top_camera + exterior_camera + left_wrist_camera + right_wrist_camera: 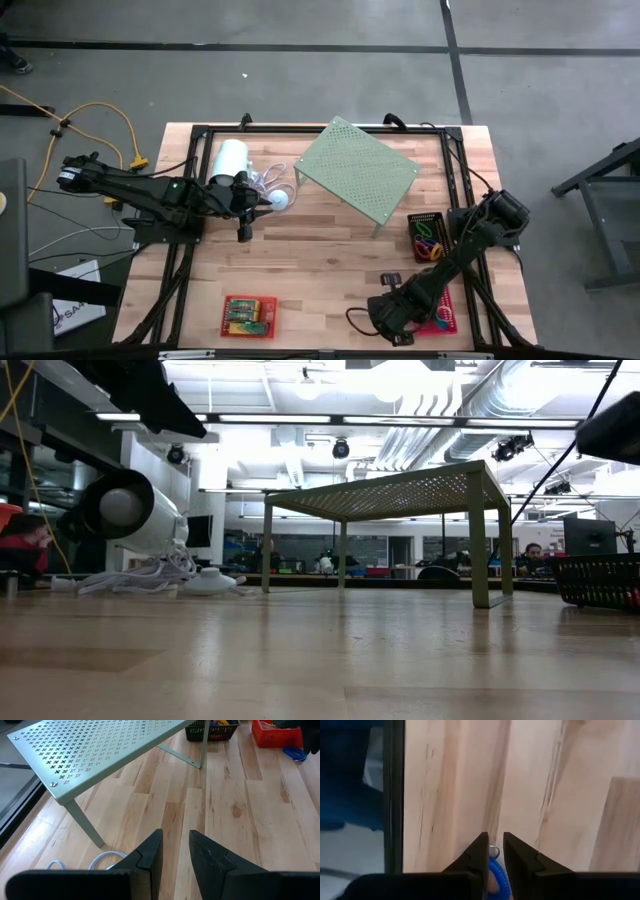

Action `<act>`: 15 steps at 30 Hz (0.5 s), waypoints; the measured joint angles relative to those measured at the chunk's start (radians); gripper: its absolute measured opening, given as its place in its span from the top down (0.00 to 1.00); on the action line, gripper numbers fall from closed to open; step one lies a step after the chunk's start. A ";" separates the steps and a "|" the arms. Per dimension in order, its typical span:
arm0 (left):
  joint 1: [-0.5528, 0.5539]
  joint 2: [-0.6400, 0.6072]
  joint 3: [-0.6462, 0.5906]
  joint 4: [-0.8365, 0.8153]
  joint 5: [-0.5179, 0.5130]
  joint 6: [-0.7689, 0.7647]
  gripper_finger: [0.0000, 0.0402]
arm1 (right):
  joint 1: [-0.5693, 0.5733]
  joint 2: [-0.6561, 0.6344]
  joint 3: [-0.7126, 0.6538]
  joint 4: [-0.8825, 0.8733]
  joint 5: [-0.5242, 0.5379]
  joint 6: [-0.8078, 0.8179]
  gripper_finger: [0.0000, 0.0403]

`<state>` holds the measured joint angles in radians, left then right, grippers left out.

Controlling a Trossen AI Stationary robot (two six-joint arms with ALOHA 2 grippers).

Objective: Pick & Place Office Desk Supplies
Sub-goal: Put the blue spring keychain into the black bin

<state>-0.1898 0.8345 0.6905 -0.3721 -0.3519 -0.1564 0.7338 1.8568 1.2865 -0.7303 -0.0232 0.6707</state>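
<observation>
Near the table's front right, my right gripper (494, 837) points steeply down at a blue spiral cord (496, 872) and is slightly open above it. The cord's loop (295, 754) shows beside the pink basket (440, 318). The black mesh basket (427, 236) holds coloured rubber-band loops. The red basket (248, 315) with green-white boxes stands at the front left. My left gripper (175, 834) hangs above the wood at the left, by the white cylinder (232, 160). Its fingers stand a little apart with nothing between them. My right gripper holds its two fingers just above the blue spiral cord, close to the cord's small metal ring (493, 851), which shows just past the fingertips. The fingers come from above, slanting down. The rest of the cord runs back beneath the fingers, hidden by the gripper.
The pale green perforated shelf (357, 165) stands on its legs at the table's far middle. The white cylinder's cord (270, 185) lies coiled beside it. Bare wood stretches across the table's middle and front. A black frame rail (394, 795) borders the table edge near my right gripper.
</observation>
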 joint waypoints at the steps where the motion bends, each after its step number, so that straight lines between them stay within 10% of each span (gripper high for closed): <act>1: 0.000 0.000 0.000 0.000 0.000 0.000 0.78 | 0.000 0.000 0.000 0.000 -0.003 0.036 0.89; 15: 0.000 0.000 0.000 0.000 0.000 0.000 0.78 | -0.001 0.000 0.000 0.017 -0.008 0.015 0.82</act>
<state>-0.1898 0.8341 0.6906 -0.3717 -0.3519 -0.1566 0.7330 1.8568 1.2865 -0.7132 -0.0314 0.6854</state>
